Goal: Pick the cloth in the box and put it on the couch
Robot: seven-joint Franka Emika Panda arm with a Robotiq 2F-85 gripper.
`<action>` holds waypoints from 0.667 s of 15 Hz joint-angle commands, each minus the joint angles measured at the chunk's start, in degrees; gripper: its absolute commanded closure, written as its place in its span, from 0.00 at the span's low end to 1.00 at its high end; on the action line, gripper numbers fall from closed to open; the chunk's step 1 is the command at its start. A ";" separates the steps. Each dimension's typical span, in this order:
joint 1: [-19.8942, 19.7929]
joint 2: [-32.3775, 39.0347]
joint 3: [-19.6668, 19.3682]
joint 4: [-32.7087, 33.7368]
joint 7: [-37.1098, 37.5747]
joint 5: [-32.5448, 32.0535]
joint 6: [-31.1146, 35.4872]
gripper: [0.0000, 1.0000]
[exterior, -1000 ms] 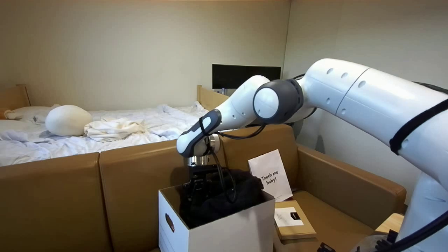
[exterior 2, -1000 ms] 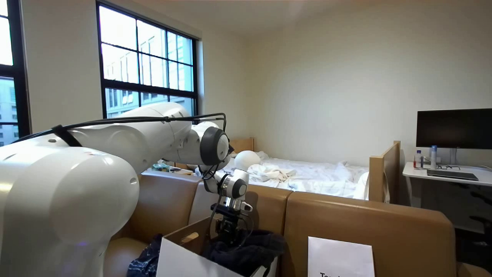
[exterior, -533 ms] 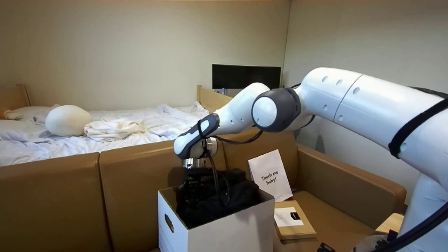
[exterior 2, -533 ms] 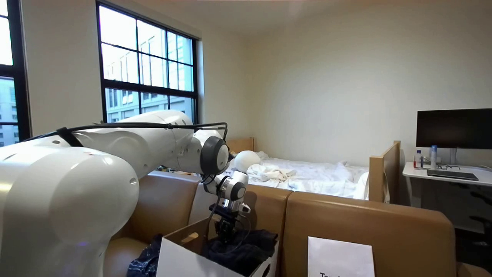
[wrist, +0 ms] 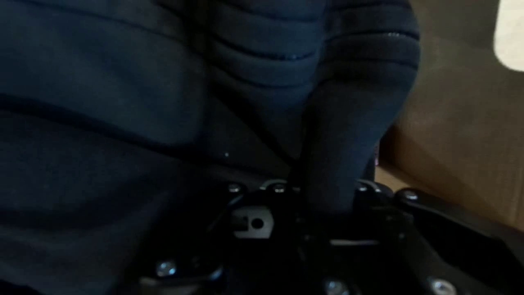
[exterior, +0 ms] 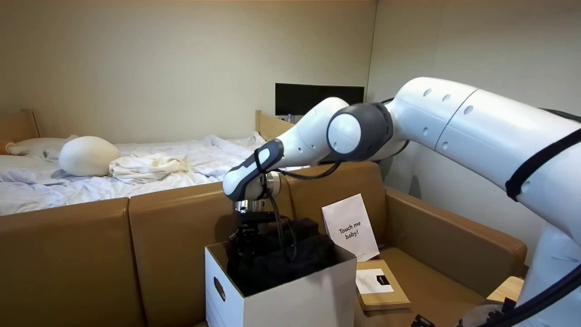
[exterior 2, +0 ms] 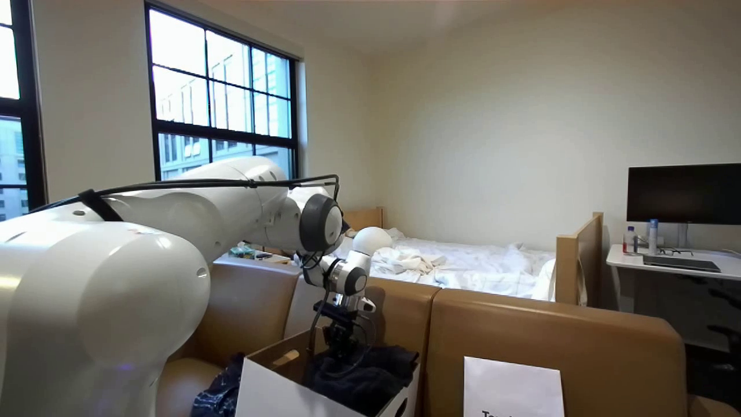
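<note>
Navy cloth (exterior 2: 379,370) looks pinched, lift due

I judge the grasp made: the cloth is in the box (exterior: 299,302), a fold (wrist: 333,164) seemingly held between my fingers (wrist: 253,223). Next I should raise it clear, then lay it on the couch (exterior: 431,272). Only the wrist view shows that fold; both exterior views hide it.

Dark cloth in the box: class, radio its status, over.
Jaws shut on a fold of dark cloth; bulk inside white box; its walls possibly in the way.
</note>
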 commanded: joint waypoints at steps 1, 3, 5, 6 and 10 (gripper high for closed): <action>2.88 -12.90 -2.84 -13.71 3.57 -2.67 1.81 0.93; 5.76 -17.77 -5.73 -17.82 8.93 -5.34 1.97 0.93; 7.54 -22.93 -7.35 -22.42 13.06 -7.10 2.42 0.94; 8.07 -25.52 -7.93 -24.80 14.79 -7.65 3.19 0.93; 7.85 -35.77 -8.57 -34.66 18.32 -7.67 7.07 0.93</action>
